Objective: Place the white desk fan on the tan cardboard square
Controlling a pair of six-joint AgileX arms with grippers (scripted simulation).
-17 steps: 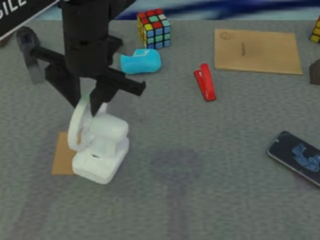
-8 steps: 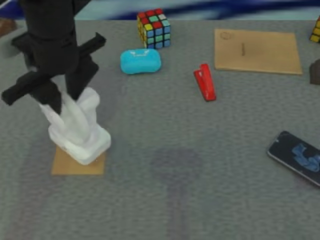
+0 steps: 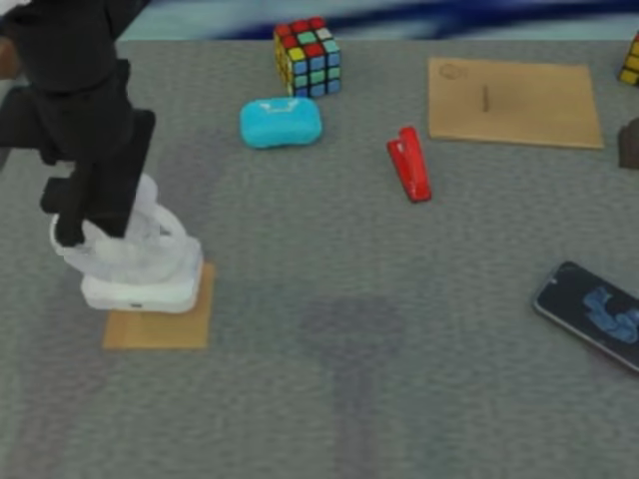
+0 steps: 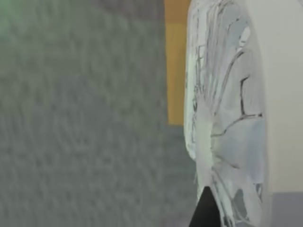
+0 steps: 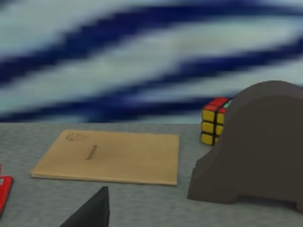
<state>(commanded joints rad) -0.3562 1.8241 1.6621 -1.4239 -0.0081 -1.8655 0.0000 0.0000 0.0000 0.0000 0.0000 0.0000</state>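
Two puzzle cubes (image 3: 308,57) (image 3: 630,58), one stapler (image 3: 409,165)

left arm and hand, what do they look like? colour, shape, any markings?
The left arm is matte black all over: a blocky, boxy body narrowing down to the left hand, whose fingers are flat black bars with square edges. No cables, stripes or markings show on it. In the left wrist view only one pointed black fingertip shows.

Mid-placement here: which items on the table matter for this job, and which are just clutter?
In the job:
- white desk fan, held by the left tool
- tan cardboard square, partly under the fan's base

Lying about:
- Rubik's cube
- blue soap-shaped block
- red stapler
- larger tan board
- phone
- brown block
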